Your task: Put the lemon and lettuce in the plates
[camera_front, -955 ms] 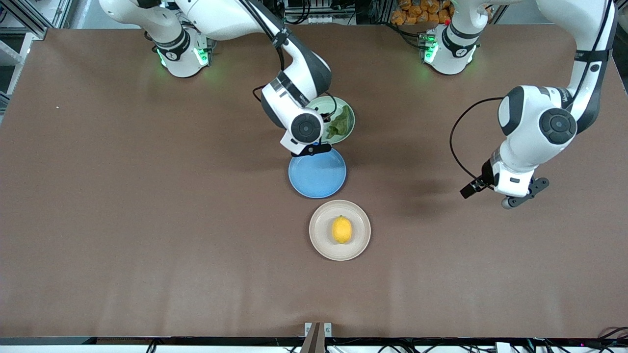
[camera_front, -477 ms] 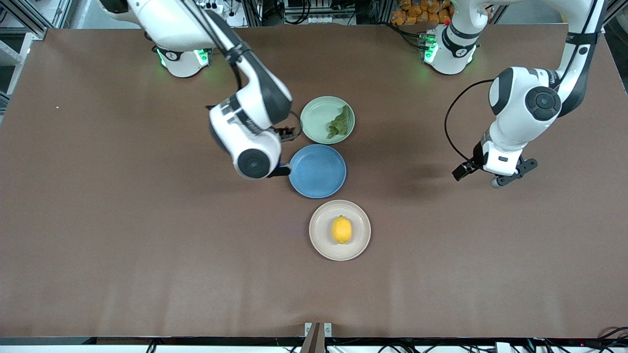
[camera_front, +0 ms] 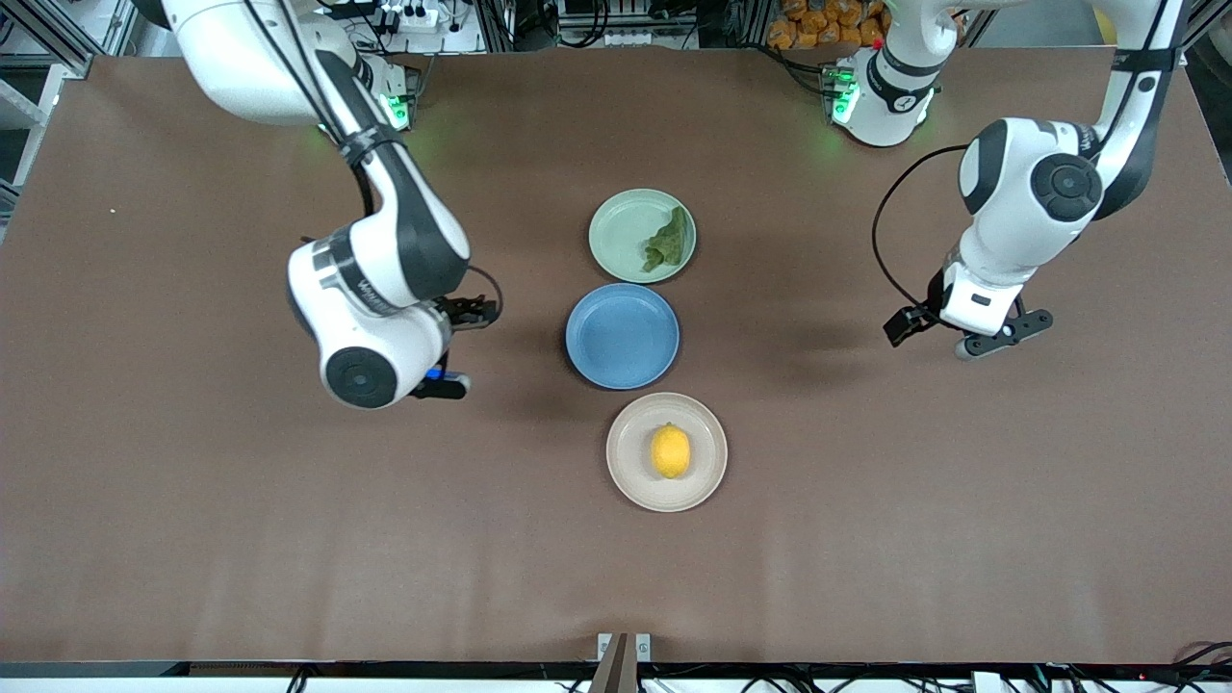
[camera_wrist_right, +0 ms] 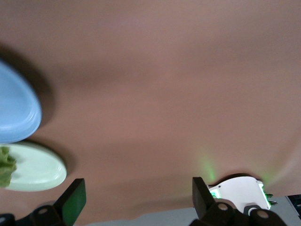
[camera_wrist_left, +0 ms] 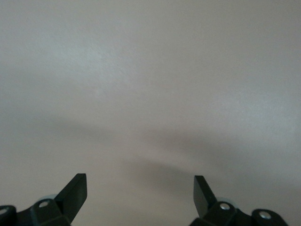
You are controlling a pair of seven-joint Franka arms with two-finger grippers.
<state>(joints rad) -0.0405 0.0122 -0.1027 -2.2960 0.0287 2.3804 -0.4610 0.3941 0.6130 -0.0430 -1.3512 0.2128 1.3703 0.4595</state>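
Observation:
The lemon (camera_front: 670, 450) lies in the middle of the beige-cream plate (camera_front: 630, 479), the plate nearest the front camera. The lettuce (camera_front: 668, 243) lies in the pale mint green plate (camera_front: 616, 223), on the side toward the left arm's end. My right gripper (camera_front: 460, 348) is open and empty over bare table beside the blue plate, toward the right arm's end. Its wrist view (camera_wrist_right: 138, 197) shows the mint plate (camera_wrist_right: 37, 170) and a bit of lettuce (camera_wrist_right: 4, 165). My left gripper (camera_front: 991, 339) is open and empty over bare table toward the left arm's end; its wrist view (camera_wrist_left: 139, 190) shows only table.
An empty blue plate (camera_front: 623, 336) sits between the two other plates; it also shows in the right wrist view (camera_wrist_right: 16, 113). The right arm's base (camera_wrist_right: 240, 190) shows at the table's edge in the right wrist view.
My right gripper has swung away from the mint plate, leaving the lettuce there, and now hangs toward the right arm's end. My left gripper has drawn back a little toward its base.

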